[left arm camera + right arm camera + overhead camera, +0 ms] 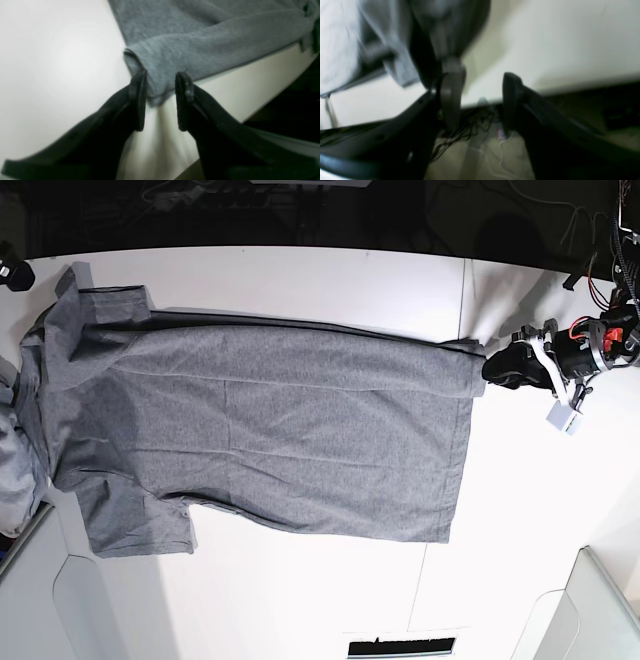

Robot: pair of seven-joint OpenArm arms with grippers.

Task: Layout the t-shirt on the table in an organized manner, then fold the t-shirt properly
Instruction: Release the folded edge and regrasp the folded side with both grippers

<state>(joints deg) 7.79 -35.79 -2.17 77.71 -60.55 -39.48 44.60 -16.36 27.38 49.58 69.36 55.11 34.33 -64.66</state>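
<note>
T-shirt (270, 430) was seen spread nearly flat across the white surface (300, 600), filling the centre-left of the base view: collar end at the left edge of the frame, hem at centre right. Both sleeves were out, one at upper left, one at lower left. The upper long edge looked doubled over in a narrow strip, and the upper hem corner was bunched.

Left gripper (160, 100) was sited at that upper hem corner, centre right in the base view. In the left wrist view the fingers (140, 100) were held apart, straddling the grey corner; no clamp on the cloth was made out, and contact could not be confirmed.

Right gripper (480, 100) was barely visible in the base view, at most a dark tip at the upper-left edge. In its own blurred wrist view the fingers were apart, with grey cloth hanging just beyond the left one; nothing was seen held between them.

Step judged: layout stage, close to done, fold not yet begun.

Next move judged: the hem corner would need to be pinched and drawn outward to flatten the doubled edge, with the collar end kept from dragging along.
</note>
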